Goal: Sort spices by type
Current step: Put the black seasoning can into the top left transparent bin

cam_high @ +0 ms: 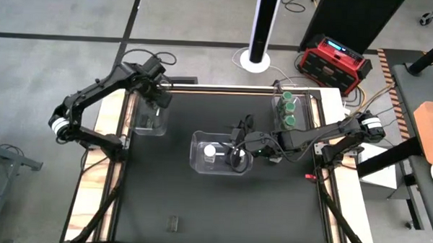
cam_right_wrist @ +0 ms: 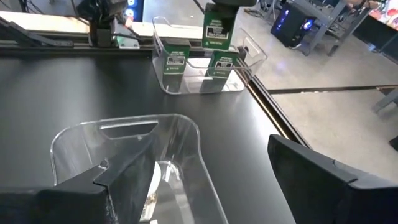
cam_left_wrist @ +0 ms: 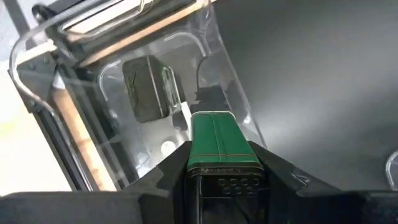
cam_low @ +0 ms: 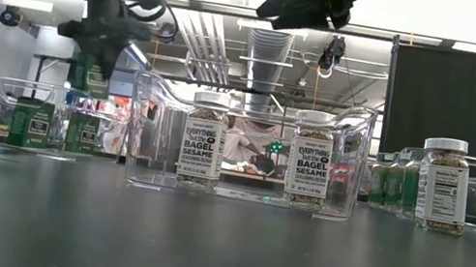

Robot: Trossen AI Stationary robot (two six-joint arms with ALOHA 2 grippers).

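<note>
Green tin point(cam_left_wrist: 214, 142) sits clamped in the left end effector point(cam_left_wrist: 217, 171), hanging above the far-left clear bin point(cam_high: 146, 115). Over the middle bin point(cam_high: 198, 155), with two bagel-sesame jars point(cam_low: 204, 140) inside, the right end effector point(cam_right_wrist: 205, 180) is spread wide, holding nothing, above the black surface point(cam_high: 213, 208).

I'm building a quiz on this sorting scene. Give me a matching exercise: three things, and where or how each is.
1. left gripper
2. right gripper
3. green-lidded jars

A. in the right bin
B. open above the middle bin
C. shut on the green tin above the left bin

Pairs: 1-C, 2-B, 3-A
</note>
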